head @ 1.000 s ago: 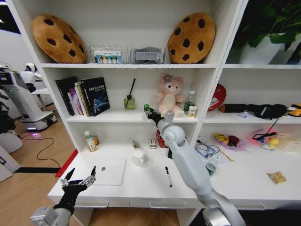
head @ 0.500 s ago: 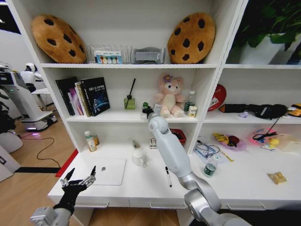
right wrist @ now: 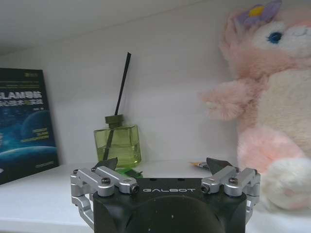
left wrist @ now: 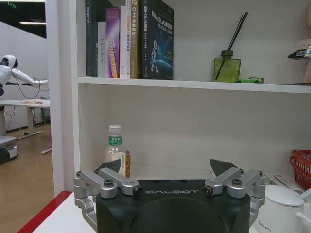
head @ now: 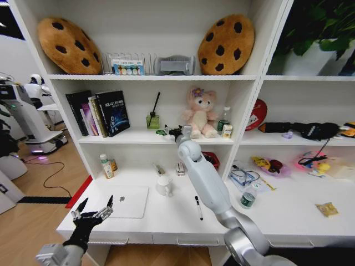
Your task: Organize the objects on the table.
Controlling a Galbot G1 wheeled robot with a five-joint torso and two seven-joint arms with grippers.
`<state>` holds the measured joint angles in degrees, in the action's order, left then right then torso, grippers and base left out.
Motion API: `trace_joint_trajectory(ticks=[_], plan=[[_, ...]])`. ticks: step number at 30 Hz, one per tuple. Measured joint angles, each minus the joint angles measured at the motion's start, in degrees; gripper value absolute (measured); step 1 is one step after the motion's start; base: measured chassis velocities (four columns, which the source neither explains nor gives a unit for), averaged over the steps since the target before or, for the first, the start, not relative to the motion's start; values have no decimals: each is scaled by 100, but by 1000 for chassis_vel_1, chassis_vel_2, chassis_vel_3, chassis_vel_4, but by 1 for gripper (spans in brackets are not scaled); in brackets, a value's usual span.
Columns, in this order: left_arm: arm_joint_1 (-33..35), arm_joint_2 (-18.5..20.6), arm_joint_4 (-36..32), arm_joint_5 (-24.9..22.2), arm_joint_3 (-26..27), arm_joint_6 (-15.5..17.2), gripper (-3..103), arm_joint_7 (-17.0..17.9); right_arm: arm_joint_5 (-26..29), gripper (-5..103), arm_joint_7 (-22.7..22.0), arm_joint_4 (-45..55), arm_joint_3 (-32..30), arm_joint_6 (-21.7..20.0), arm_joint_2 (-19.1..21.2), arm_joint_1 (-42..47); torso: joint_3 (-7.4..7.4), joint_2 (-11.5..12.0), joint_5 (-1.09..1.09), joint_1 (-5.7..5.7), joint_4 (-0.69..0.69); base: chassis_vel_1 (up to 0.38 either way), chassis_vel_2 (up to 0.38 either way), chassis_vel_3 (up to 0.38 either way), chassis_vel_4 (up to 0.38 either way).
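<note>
The tiny green toy car [head: 161, 132] lies on the middle shelf beside the reed diffuser [head: 152, 121]. My right gripper [head: 175, 132] hovers just to the car's right, open and empty. In the right wrist view the car [right wrist: 127, 172] peeks out just past the open gripper [right wrist: 162, 165]. My left gripper [head: 92, 213] is open and empty at the white table's [head: 166, 221] front left corner, near the silver laptop [head: 127, 200]. A black pen [head: 198, 206] lies mid-table. A small dark-lidded jar [head: 248, 199] stands to the right of my arm.
A white mug [head: 163, 185] and small bottles [head: 105, 166] stand at the back of the table. The pink plush bear [head: 198, 112] sits right of my right gripper. Books [head: 100, 113] fill the shelf's left end. A red basket [left wrist: 300, 167] sits behind my right arm.
The green car was in my right gripper above the shelf. It now lies on the shelf by the diffuser, and the gripper stands open beside it. The left arm has not moved.
</note>
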<state>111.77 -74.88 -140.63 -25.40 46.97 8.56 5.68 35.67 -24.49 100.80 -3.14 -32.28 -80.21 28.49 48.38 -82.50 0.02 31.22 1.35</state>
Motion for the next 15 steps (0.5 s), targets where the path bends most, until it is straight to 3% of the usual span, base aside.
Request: trace_joint_trajectory(ticks=[2,5,6,9,12,15], plan=[[-1,0,0,0,0,0,100,0,214,100,-101,384,-6,-109,174,200,-1,0,-1,0,0,0,0,0,0],[0,0,0,0,0,0,100,-1,811,100,-371,1584,-157,-370,803,940,-1,0,0,-1,-2,0,0,0,0],[0,0,0,0,0,0,100,-1,811,100,-371,1584,-157,-370,803,940,-1,0,0,-1,-2,0,0,0,0],[0,0,0,0,1,0,100,2,805,100,-198,2467,-462,-391,1576,1967,-1,0,0,-1,1,0,0,0,0],[0,0,0,0,0,0,100,-1,765,100,-173,2775,-596,-360,1820,2604,-1,-1,0,-1,3,0,0,0,0],[0,0,0,0,0,0,100,0,571,100,-227,2830,-684,-297,1741,3200,-1,-1,-1,-2,-1,0,0,0,0]])
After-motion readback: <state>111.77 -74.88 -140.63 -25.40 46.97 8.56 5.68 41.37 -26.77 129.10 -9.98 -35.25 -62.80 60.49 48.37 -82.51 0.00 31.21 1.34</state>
